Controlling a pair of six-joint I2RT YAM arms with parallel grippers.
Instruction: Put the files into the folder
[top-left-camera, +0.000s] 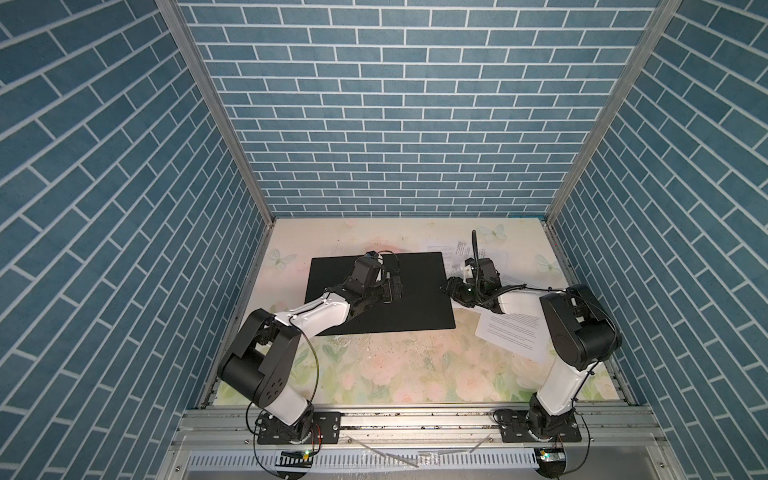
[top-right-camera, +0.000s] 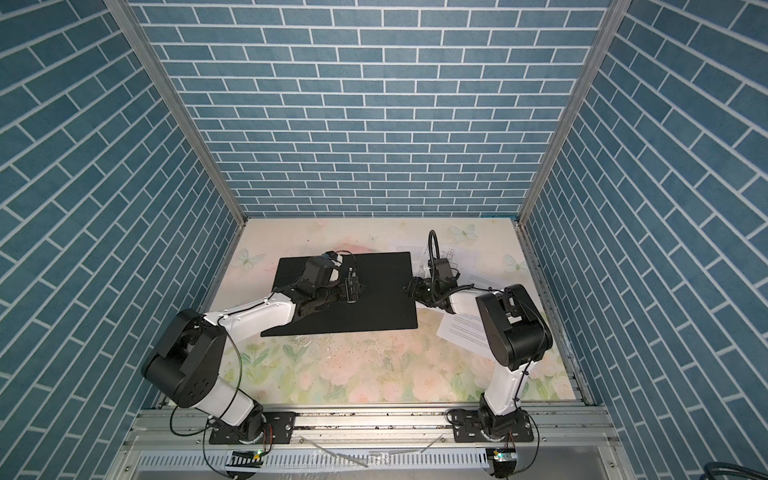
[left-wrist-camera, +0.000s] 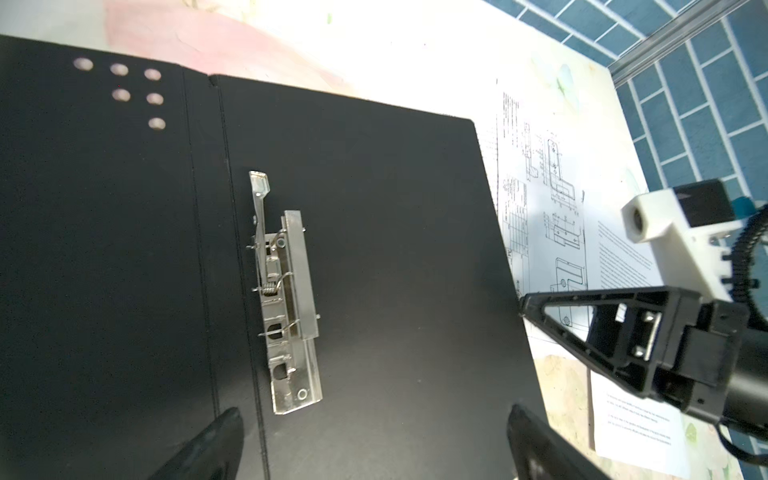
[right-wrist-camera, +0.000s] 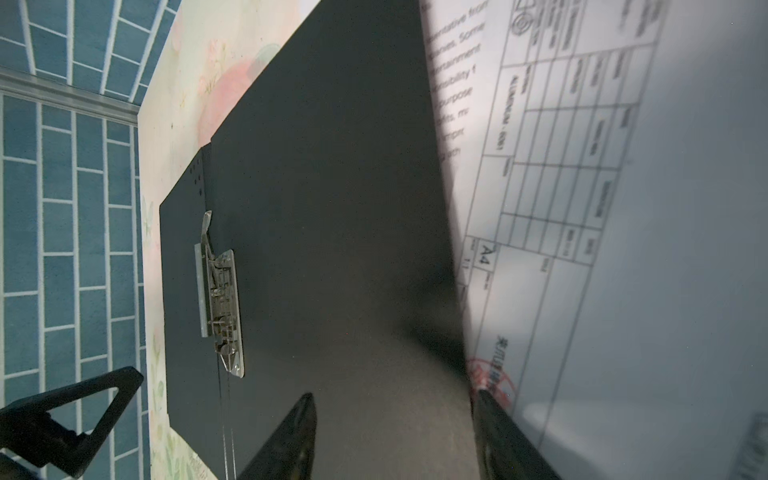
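The folder (top-left-camera: 415, 299) (top-right-camera: 382, 299) lies spread open on the table, black inside up, its metal clip (left-wrist-camera: 286, 299) (right-wrist-camera: 220, 299) near the spine. My left gripper (top-left-camera: 395, 289) (top-right-camera: 355, 289) (left-wrist-camera: 374, 411) hovers over the folder's middle, open and empty. My right gripper (top-left-camera: 446, 286) (top-right-camera: 409, 286) (right-wrist-camera: 392, 392) sits at the folder's right edge, open, one fingertip (right-wrist-camera: 484, 401) against the edge of a drawing sheet (right-wrist-camera: 582, 208) (left-wrist-camera: 540, 208). More files lie to the right: a text sheet (top-left-camera: 511, 332) (top-right-camera: 461, 328) and sheets further back (top-left-camera: 453, 249).
The table has a floral cover (top-left-camera: 395, 365). Blue brick-pattern walls (top-left-camera: 395, 124) close it in at the back and both sides. The right arm's elbow (top-left-camera: 582, 332) hangs above the near text sheet. A metal rail (top-left-camera: 415, 419) runs along the front edge.
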